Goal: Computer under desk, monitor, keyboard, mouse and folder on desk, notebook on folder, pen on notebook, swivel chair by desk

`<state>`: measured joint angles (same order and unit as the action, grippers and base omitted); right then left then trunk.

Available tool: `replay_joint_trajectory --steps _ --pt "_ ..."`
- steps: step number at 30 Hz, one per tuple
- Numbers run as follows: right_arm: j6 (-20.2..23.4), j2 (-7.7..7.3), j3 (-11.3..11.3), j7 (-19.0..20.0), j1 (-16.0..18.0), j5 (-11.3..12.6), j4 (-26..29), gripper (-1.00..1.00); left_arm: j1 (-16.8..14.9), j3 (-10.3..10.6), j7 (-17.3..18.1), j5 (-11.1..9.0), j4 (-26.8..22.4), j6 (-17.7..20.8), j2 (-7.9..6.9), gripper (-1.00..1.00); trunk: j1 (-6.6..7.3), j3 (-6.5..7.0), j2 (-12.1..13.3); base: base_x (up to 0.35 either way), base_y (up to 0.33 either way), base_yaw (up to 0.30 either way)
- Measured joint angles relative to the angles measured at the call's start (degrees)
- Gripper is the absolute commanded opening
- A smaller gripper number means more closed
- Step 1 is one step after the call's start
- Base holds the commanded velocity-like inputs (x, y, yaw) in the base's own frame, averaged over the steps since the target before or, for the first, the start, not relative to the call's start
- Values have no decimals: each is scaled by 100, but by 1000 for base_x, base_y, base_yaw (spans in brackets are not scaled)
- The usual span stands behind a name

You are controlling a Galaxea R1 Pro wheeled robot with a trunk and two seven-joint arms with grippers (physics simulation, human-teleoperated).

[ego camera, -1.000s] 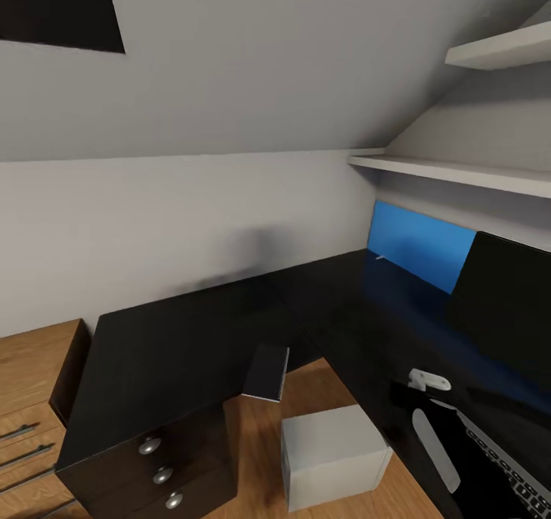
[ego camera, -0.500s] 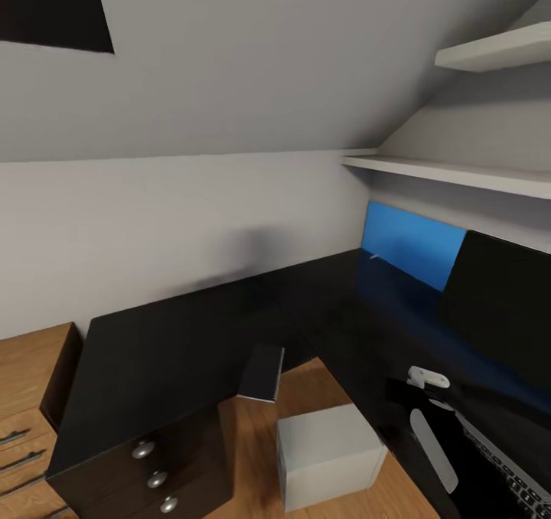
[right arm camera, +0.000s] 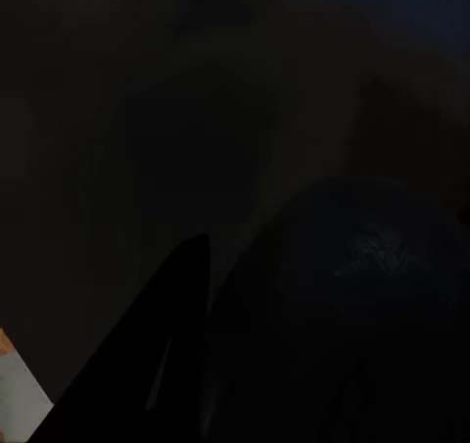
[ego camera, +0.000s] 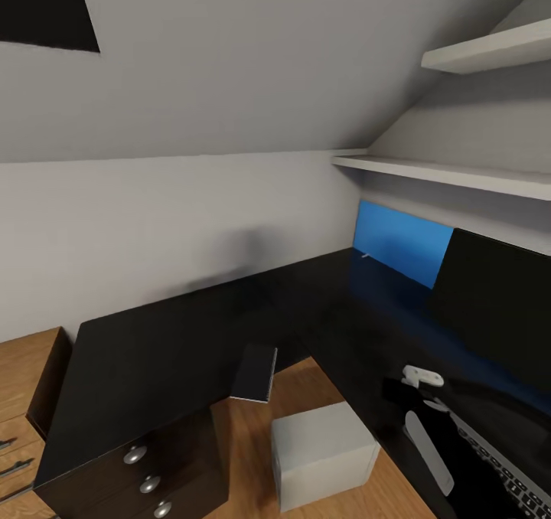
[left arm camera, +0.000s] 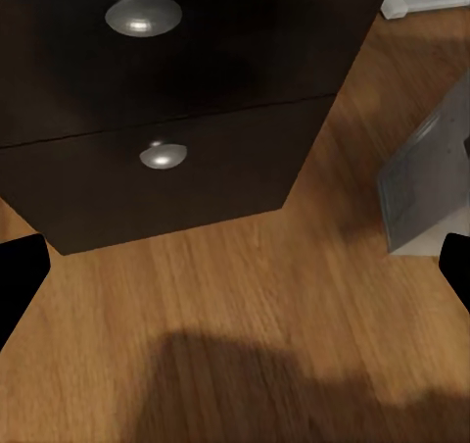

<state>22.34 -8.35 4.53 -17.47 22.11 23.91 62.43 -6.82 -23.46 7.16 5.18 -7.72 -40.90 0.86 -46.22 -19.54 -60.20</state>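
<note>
Underneath, the computer (ego camera: 321, 458) sits beside the desk (ego camera: 176, 350) edge.

Attic bedroom office: sloped ceiling (ego camera: 252, 52), desk (ego camera: 168, 343), monitor (ego camera: 493, 312).

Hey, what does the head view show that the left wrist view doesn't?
Head view alone: the black desk top, the monitor, a keyboard at the lower right, a blue panel, wall shelves and a dark notebook hanging off the desk edge.

Left wrist view alone: a close look at the floor in front of the drawers, with a shadow across it.

Both: the drawer knobs, the wooden floor and the grey computer box.
</note>
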Motion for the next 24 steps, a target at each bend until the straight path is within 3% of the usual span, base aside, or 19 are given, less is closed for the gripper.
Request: replay_joint_trajectory --steps 6,24 --pt "-185 -1 33 -9 0 4 -26 -100 2 -1 0 0 0 0 0 100 0 0 0 0 0 0" --pt "-24 -22 35 -27 0 25 12 -100 0 -2 0 0 0 17 -1 100 0 0 0 0 0 0"
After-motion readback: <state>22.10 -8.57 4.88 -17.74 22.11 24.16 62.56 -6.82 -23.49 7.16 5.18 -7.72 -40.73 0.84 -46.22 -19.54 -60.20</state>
